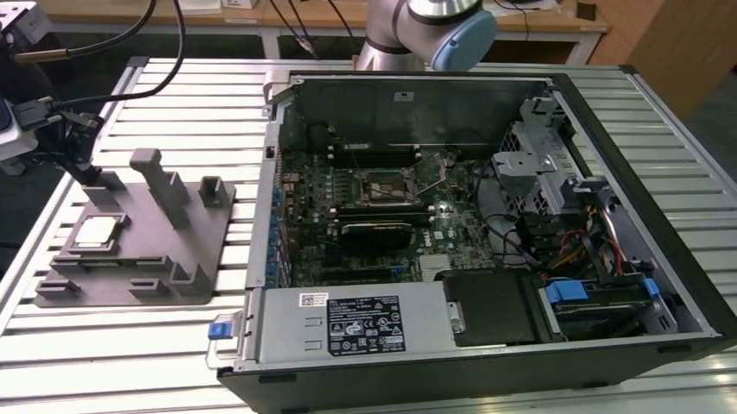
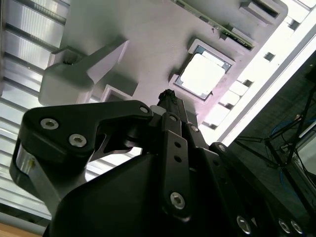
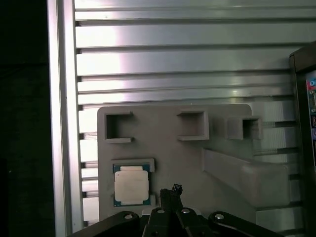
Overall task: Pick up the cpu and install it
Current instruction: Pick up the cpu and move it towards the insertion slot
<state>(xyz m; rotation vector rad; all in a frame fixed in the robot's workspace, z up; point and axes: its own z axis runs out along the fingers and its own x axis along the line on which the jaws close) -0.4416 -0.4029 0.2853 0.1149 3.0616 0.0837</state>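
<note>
The cpu (image 1: pixel 98 231), a small square chip with a pale metal top, lies flat in a recess of the grey fixture (image 1: pixel 173 259) at the exterior view's left. Both wrist views look down on the cpu (image 2: pixel 202 74) (image 3: pixel 131 185) in its recess. My gripper (image 1: pixel 90 172) hangs above the fixture, just beyond the chip and apart from it. In both wrist views the gripper (image 2: pixel 168 95) (image 3: pixel 173 189) narrows to one black tip, shut with nothing in it. The black motherboard socket (image 1: pixel 386 185) with its metal frame sits inside the open computer case (image 1: pixel 645 164).
Upright posts (image 1: pixel 155 177) rise from the fixture close to my gripper. The case stands right of the fixture on the slatted metal table (image 1: pixel 138 345), with a power supply (image 1: pixel 345 323) at its front and drive cages (image 1: pixel 553 155) on the right. Cables hang at the far left.
</note>
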